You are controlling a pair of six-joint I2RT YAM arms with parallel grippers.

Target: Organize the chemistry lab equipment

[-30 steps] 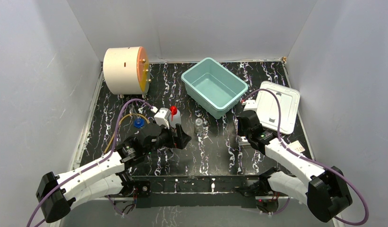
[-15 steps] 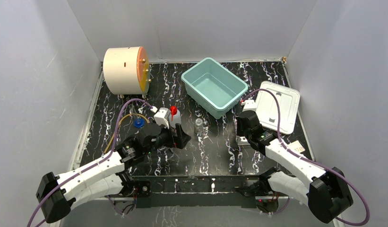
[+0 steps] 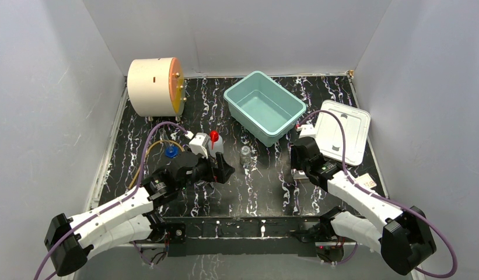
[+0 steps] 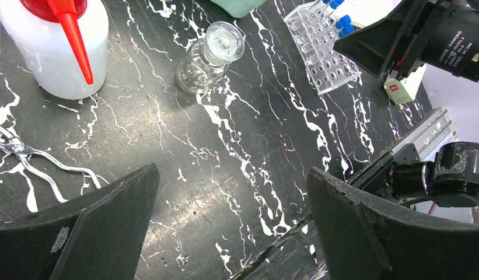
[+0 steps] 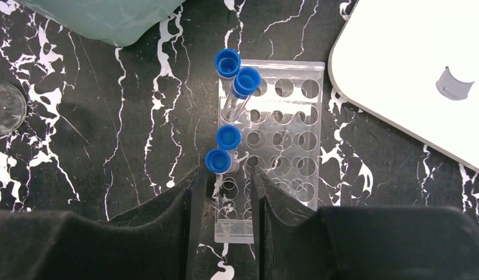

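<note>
- my left hand (image 4: 231, 175) hovers well above bare counter (image 4: 225, 151), fingers spread wide and holding nothing.
- my right hand (image 5: 225, 175) hangs over the near end of the clear tube rack (image 5: 283, 134), fingers drawn in narrow on either side of the nearest blue-capped tube (image 5: 218, 160). i see a gap only on the right side of the cap, so i judge nothing is gripped yet.
- three more capped tubes stand further along the same edge of the rack.
- ahead of my left hand, the glass vial (image 4: 210, 58) stands upright, and the white squeeze bottle (image 4: 50, 52) stands to its left, well apart.
- beyond them sits the teal bin (image 3: 280, 89), with nothing in it that i can see, its white lid (image 5: 412, 76) lying beside the rack.
- i take this as the step of picking up a tube. next i need to lower, close squarely on the cap and lift straight up, so the tube doesn't drag the rack.
</note>
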